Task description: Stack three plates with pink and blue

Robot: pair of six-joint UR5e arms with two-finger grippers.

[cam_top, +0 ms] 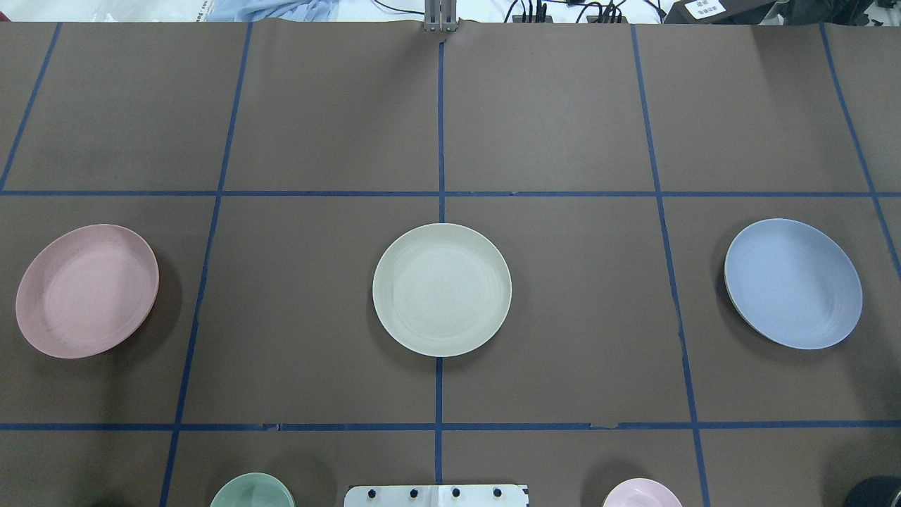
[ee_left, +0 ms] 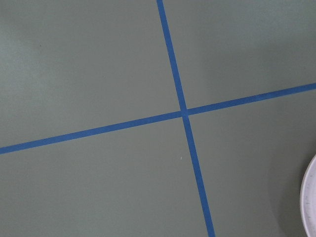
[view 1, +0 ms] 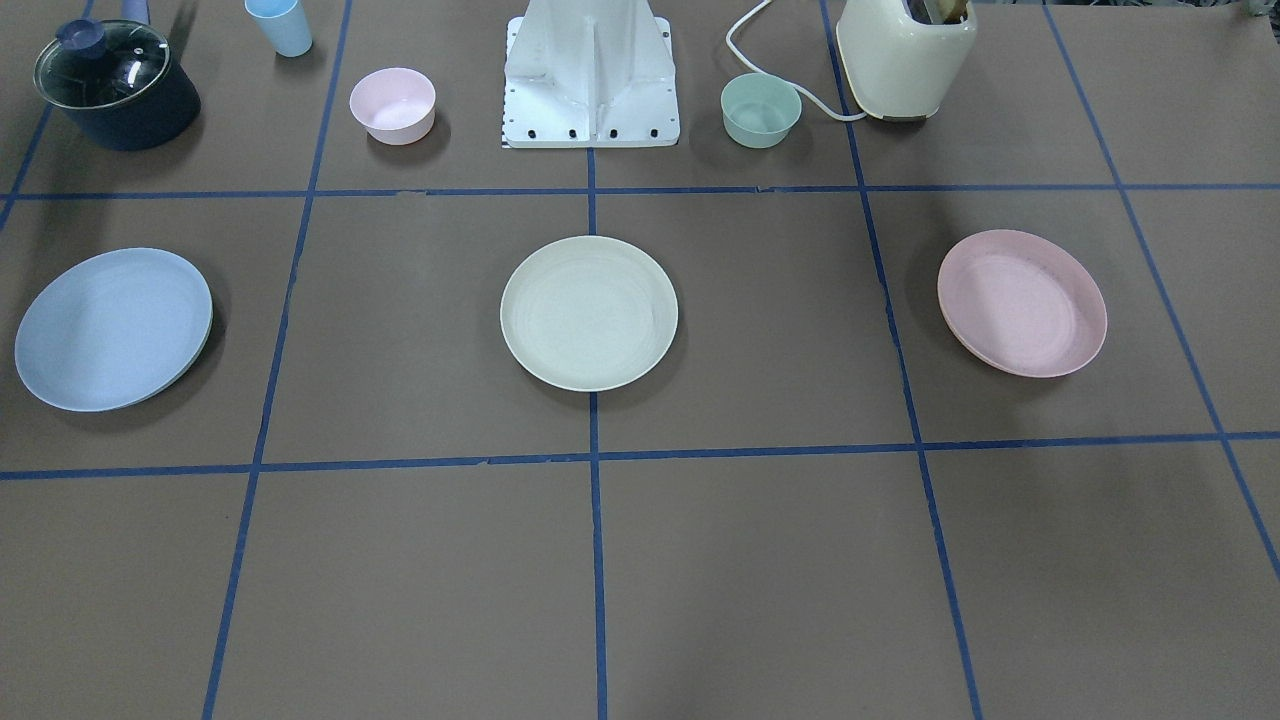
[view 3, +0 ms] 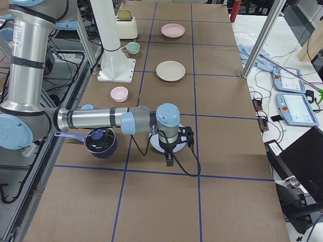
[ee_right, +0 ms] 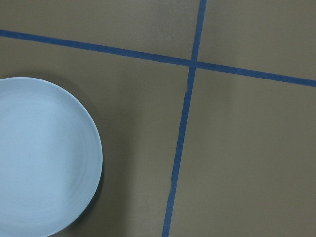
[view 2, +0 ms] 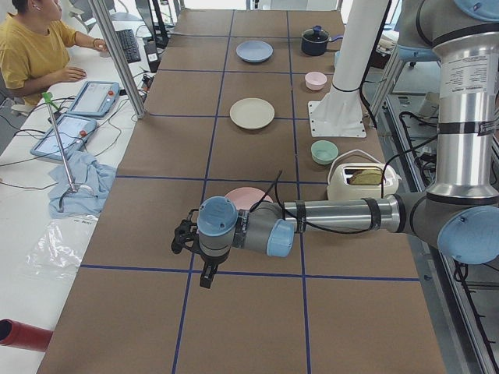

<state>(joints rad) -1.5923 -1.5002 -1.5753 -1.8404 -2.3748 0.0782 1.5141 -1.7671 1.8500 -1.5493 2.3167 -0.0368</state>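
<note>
Three plates lie apart in a row on the brown table. The cream plate (view 1: 588, 313) (cam_top: 441, 289) is at the centre, the pink plate (view 1: 1021, 302) (cam_top: 86, 290) on my left side and the blue plate (view 1: 112, 329) (cam_top: 793, 283) on my right side. My left gripper (view 2: 214, 263) shows only in the exterior left view, hovering beside the pink plate (view 2: 248, 195). My right gripper (view 3: 167, 153) shows only in the exterior right view, above the blue plate (view 3: 155, 145). I cannot tell whether either is open or shut. The right wrist view shows the blue plate (ee_right: 42, 158).
Along the robot's edge stand a lidded dark pot (view 1: 115, 85), a blue cup (view 1: 280, 25), a small pink bowl (view 1: 392, 105), the white robot base (view 1: 590, 90), a mint-green bowl (view 1: 760, 110) and a cream toaster (view 1: 905, 55). An operator (view 2: 35, 47) sits beside the table.
</note>
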